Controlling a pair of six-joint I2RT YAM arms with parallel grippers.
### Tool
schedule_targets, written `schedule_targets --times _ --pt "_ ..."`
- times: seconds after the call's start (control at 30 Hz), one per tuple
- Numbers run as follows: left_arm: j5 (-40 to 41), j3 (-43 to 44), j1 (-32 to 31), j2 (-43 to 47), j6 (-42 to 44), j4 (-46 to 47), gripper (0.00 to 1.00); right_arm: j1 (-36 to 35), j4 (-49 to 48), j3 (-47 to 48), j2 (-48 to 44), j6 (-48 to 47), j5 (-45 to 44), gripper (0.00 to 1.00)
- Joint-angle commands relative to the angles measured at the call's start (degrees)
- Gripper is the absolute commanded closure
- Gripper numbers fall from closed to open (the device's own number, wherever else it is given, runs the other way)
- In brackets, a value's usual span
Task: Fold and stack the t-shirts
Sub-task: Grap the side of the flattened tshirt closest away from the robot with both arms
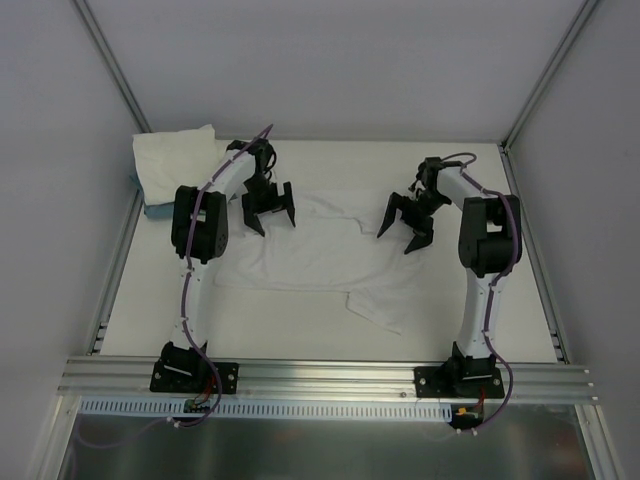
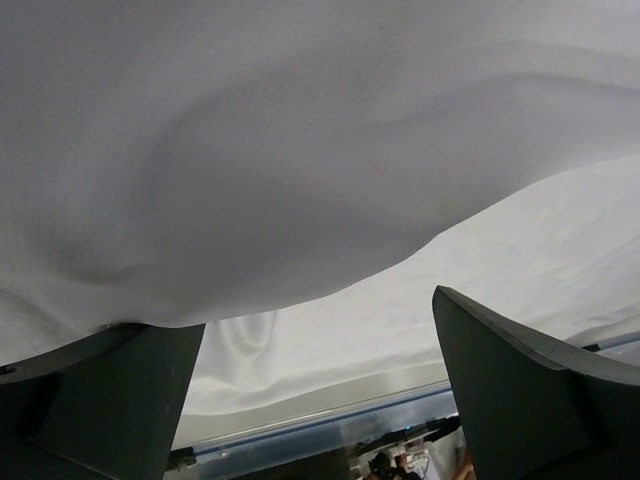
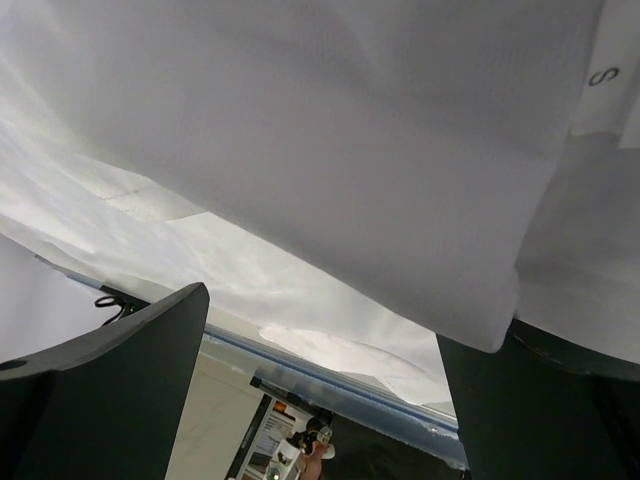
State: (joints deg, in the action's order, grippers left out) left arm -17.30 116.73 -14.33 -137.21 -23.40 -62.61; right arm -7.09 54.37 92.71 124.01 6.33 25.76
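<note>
One white t-shirt (image 1: 310,250) lies spread and wrinkled in the middle of the table, a sleeve or corner trailing toward the front right. My left gripper (image 1: 272,222) is open over the shirt's back left part. My right gripper (image 1: 398,238) is open over its back right part. In the left wrist view, white cloth (image 2: 300,150) fills the top, with the dark fingers (image 2: 520,390) wide apart and nothing between them. The right wrist view shows a cloth fold (image 3: 350,120) with a size label (image 3: 603,75), its fingers (image 3: 100,390) also spread and empty. A folded white t-shirt pile (image 1: 175,160) sits at the back left.
A teal-blue flat item (image 1: 155,210) peeks out under the folded pile at the left edge. Metal frame posts (image 1: 110,60) rise at the back corners. An aluminium rail (image 1: 330,375) carrying both arm bases runs along the near edge.
</note>
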Motion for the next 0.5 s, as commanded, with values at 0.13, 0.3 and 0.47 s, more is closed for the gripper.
schedule_targets --times 0.13,0.3,0.47 --pt "3.3 6.4 -0.3 -3.9 -0.2 4.3 0.01 2.5 -0.8 9.5 4.8 -2.1 -3.2 0.00" --pt "3.6 8.5 -0.2 -3.9 0.9 6.6 0.01 3.5 -0.1 13.4 7.1 -2.5 -3.1 0.00" --pt "3.3 9.1 0.4 -4.1 1.6 9.3 0.01 4.3 0.4 17.9 9.5 -2.6 -2.8 0.01"
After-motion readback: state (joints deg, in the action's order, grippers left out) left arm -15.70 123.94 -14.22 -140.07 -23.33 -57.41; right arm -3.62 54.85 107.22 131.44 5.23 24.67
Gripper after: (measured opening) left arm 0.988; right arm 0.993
